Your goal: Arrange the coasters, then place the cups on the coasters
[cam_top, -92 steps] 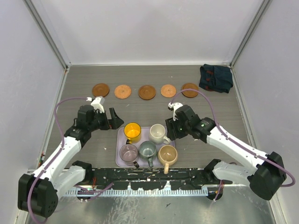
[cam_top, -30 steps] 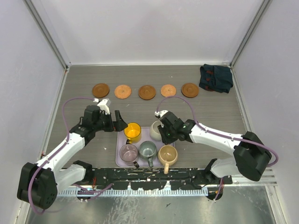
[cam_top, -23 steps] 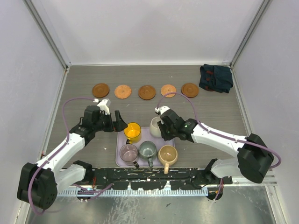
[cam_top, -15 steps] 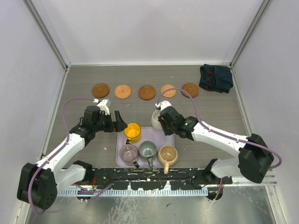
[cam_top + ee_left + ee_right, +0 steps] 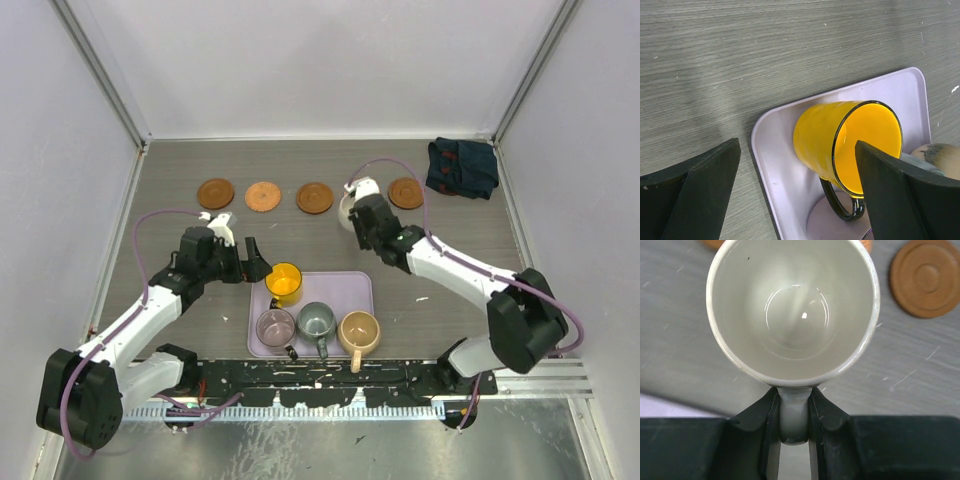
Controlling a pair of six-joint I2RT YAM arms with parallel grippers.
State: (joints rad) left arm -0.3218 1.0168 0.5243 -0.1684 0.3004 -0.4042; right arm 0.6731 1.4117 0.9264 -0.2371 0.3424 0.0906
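My right gripper (image 5: pixel 355 216) (image 5: pixel 792 405) is shut on the handle of the white cup (image 5: pixel 347 208) (image 5: pixel 792 305). It holds the cup upright at the row of coasters. Three coasters (image 5: pixel 215 192) (image 5: pixel 263 196) (image 5: pixel 315 197) lie to the cup's left and one (image 5: pixel 405 192) (image 5: pixel 927 284) to its right. Orange edges of another coaster (image 5: pixel 867 246) peek from behind the cup's rim. My left gripper (image 5: pixel 254 264) (image 5: pixel 796 145) is open, its fingers just left of the yellow cup (image 5: pixel 284 283) (image 5: pixel 840 145) on the lilac tray (image 5: pixel 350 290) (image 5: pixel 782 175).
The mauve-pink cup (image 5: pixel 275 325), the grey-green cup (image 5: pixel 317 320) and the tan cup (image 5: pixel 359 330) stand along the tray's near side. A dark navy cloth (image 5: pixel 462 167) lies in the far right corner. Walls close in the table on three sides.
My right gripper has lifted the white cup off the tray and carried it away to the coaster row. The left gripper has stayed open at the yellow cup.
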